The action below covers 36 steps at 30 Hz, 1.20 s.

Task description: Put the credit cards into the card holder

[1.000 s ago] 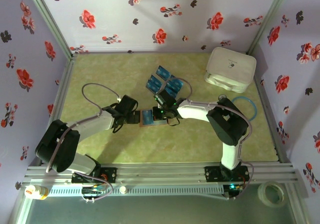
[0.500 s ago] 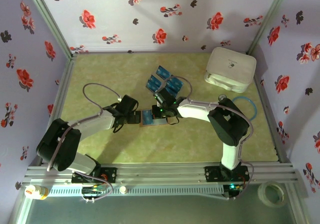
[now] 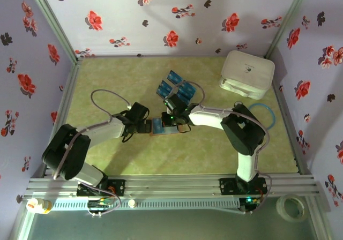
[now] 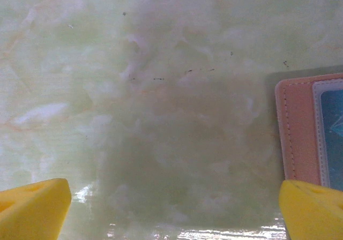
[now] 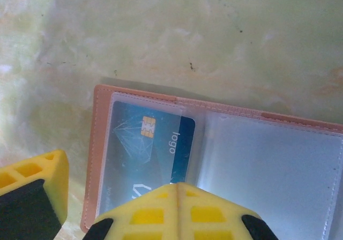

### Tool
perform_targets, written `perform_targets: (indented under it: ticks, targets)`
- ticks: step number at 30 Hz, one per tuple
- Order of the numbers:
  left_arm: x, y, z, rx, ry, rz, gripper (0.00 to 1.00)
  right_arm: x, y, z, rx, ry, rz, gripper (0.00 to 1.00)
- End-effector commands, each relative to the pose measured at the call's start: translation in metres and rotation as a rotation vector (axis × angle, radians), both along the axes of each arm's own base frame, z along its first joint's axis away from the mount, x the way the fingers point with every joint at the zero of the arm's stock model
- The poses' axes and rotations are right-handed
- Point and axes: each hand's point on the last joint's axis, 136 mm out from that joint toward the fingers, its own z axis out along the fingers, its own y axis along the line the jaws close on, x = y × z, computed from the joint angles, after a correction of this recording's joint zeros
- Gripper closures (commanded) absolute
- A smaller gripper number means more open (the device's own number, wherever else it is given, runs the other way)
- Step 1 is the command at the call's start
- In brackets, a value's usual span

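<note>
Since right gripper [image 5: 177,189] overhangs it, holder [image 5: 101,154] seems half-hidden.

From the left wrist: card holder [image 4: 297,133] cut by the right edge, the credit card [image 4: 333,127] in it down to a blurred blue strip; left fingers [image 4: 32,210] showing as two yellow tips at the bottom corners. From the right wrist: holder running off the right and bottom edges, lower part of the card covered by the pressed-together right fingers [image 5: 155,213]. From above: holder partly under the right fingers; markings on the loose credit cards [image 3: 174,87] too small to read, count unclear.
</note>
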Motion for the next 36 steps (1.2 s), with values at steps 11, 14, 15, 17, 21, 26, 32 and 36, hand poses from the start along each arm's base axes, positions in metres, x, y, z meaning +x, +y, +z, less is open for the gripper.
perform_targets:
  ticks: [11, 14, 15, 17, 21, 26, 32, 36]
  targets:
    - [0.002, 0.001, -0.007, -0.004, 0.009, 0.008, 0.0, 0.0, 0.013, -0.009, 0.017, 0.024, 0.015, 0.97]
    - [0.001, 0.001, -0.007, -0.005, 0.01, 0.008, 0.0, -0.001, 0.015, -0.008, 0.02, 0.026, 0.02, 0.98]
    - [0.001, 0.001, -0.007, -0.004, 0.01, 0.008, 0.0, -0.001, 0.014, -0.006, 0.022, 0.024, 0.019, 0.97]
    - [0.001, 0.001, -0.006, -0.006, 0.008, 0.007, 0.0, -0.001, 0.014, 0.001, 0.03, 0.013, 0.021, 0.97]
    - [0.002, -0.001, 0.002, -0.015, -0.003, 0.004, 0.0, 0.003, 0.003, 0.025, 0.044, -0.033, 0.003, 0.96]
    - [0.005, -0.005, 0.015, -0.036, -0.017, -0.006, 0.0, 0.015, -0.023, 0.036, 0.046, -0.052, -0.041, 0.81]
    - [0.007, -0.017, 0.029, -0.081, -0.029, -0.014, 0.0, 0.026, -0.043, 0.029, 0.068, -0.028, -0.064, 0.65]
    - [0.008, -0.029, 0.038, -0.109, -0.037, -0.017, 0.0, 0.032, -0.044, 0.023, 0.099, 0.005, -0.056, 0.69]
